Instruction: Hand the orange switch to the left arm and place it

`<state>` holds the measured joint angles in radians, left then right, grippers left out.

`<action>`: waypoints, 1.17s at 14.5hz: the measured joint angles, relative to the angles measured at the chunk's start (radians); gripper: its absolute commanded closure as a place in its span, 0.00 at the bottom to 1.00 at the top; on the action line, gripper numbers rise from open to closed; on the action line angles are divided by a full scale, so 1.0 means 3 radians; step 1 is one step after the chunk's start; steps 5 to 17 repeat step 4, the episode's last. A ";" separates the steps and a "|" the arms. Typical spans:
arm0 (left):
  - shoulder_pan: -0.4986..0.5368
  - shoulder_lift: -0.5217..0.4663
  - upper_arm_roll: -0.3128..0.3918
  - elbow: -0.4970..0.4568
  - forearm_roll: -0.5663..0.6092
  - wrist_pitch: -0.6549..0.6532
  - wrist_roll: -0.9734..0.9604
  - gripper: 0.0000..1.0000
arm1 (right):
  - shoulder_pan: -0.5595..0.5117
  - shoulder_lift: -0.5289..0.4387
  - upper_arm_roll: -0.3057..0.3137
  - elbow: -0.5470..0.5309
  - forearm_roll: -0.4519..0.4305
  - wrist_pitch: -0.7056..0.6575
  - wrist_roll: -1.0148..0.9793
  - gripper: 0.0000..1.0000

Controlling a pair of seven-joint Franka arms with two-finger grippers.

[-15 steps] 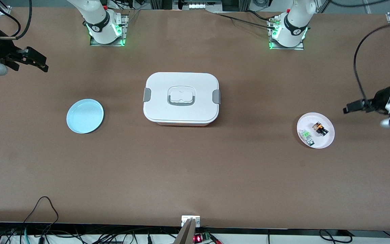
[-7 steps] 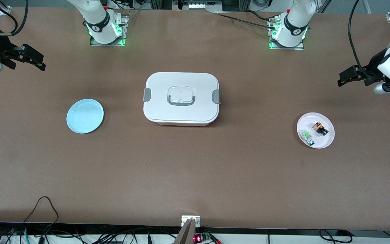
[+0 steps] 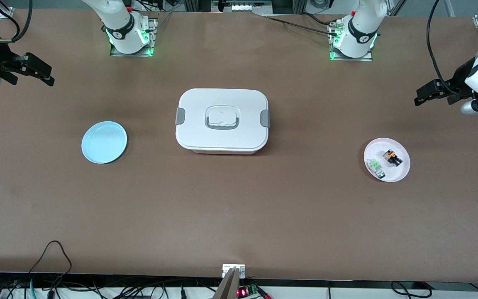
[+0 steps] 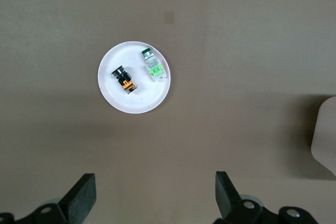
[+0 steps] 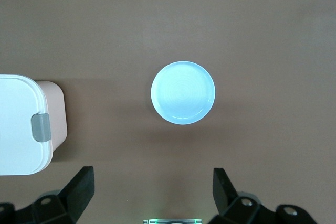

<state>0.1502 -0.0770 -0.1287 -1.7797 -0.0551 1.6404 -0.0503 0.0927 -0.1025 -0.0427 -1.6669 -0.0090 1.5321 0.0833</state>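
On a white plate (image 3: pixel 401 172) toward the left arm's end of the table lies the orange switch (image 3: pixel 391 158) beside a green component (image 3: pixel 375 167), well apart from the closed white box (image 3: pixel 222 121), while the left gripper (image 3: pixel 423 94) and right gripper (image 3: pixel 40 71) hang spread wide, empty, above bare table.

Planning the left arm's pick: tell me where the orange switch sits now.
The orange switch lies on the white plate toward the left arm's end of the table, beside the green-and-clear component and slightly farther from the front camera than it.
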 measured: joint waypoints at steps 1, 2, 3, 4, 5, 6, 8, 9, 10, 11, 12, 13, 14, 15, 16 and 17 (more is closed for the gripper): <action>0.0000 0.0000 -0.0016 0.0007 0.0000 -0.0009 -0.0006 0.00 | 0.0000 0.0000 0.0000 0.0000 0.0000 0.0000 0.0000 0.00; -0.0001 0.0000 -0.0020 0.0009 0.0000 -0.0015 -0.0008 0.00 | 0.0000 0.0000 0.0000 0.0000 0.0000 -0.0001 0.0000 0.00; 0.0002 0.0000 -0.0019 0.0010 0.0000 -0.0020 -0.0009 0.00 | 0.0000 0.0000 0.0000 0.0000 0.0000 -0.0001 0.0000 0.00; 0.0006 0.0000 -0.0017 0.0010 0.0000 -0.0023 -0.0009 0.00 | 0.0000 0.0000 0.0000 0.0000 0.0000 -0.0001 0.0000 0.00; 0.0006 0.0000 -0.0017 0.0010 0.0000 -0.0023 -0.0009 0.00 | 0.0000 0.0000 0.0000 0.0000 0.0000 -0.0001 0.0000 0.00; 0.0006 0.0000 -0.0017 0.0010 0.0000 -0.0023 -0.0009 0.00 | 0.0000 0.0000 0.0000 0.0000 0.0000 -0.0001 0.0000 0.00; 0.0006 0.0000 -0.0017 0.0010 0.0000 -0.0023 -0.0009 0.00 | 0.0000 0.0000 0.0000 0.0000 0.0000 -0.0001 0.0000 0.00; 0.0006 0.0000 -0.0017 0.0010 0.0000 -0.0023 -0.0009 0.00 | 0.0000 0.0000 0.0000 0.0000 0.0000 -0.0001 0.0000 0.00; 0.0006 0.0000 -0.0017 0.0010 0.0000 -0.0023 -0.0009 0.00 | 0.0000 0.0000 0.0000 0.0000 0.0000 -0.0001 0.0000 0.00; 0.0006 0.0000 -0.0017 0.0010 0.0000 -0.0023 -0.0009 0.00 | 0.0000 0.0000 0.0000 0.0000 0.0000 -0.0001 0.0000 0.00; 0.0006 0.0000 -0.0017 0.0010 0.0000 -0.0023 -0.0009 0.00 | 0.0000 0.0000 0.0000 0.0000 0.0000 -0.0001 0.0000 0.00; 0.0006 0.0000 -0.0017 0.0010 0.0000 -0.0023 -0.0009 0.00 | 0.0000 0.0000 0.0000 0.0000 0.0000 -0.0001 0.0000 0.00; 0.0006 0.0000 -0.0017 0.0010 0.0000 -0.0023 -0.0009 0.00 | 0.0000 0.0000 0.0000 0.0000 0.0000 -0.0001 0.0000 0.00; 0.0006 0.0000 -0.0017 0.0010 0.0000 -0.0023 -0.0009 0.00 | 0.0000 0.0000 0.0000 0.0000 0.0000 -0.0001 0.0000 0.00; 0.0006 0.0000 -0.0017 0.0010 0.0000 -0.0023 -0.0009 0.00 | 0.0000 0.0000 0.0000 0.0000 0.0000 -0.0001 0.0000 0.00; 0.0006 0.0000 -0.0017 0.0010 0.0000 -0.0023 -0.0009 0.00 | 0.0000 0.0000 0.0000 0.0000 0.0000 -0.0001 0.0000 0.00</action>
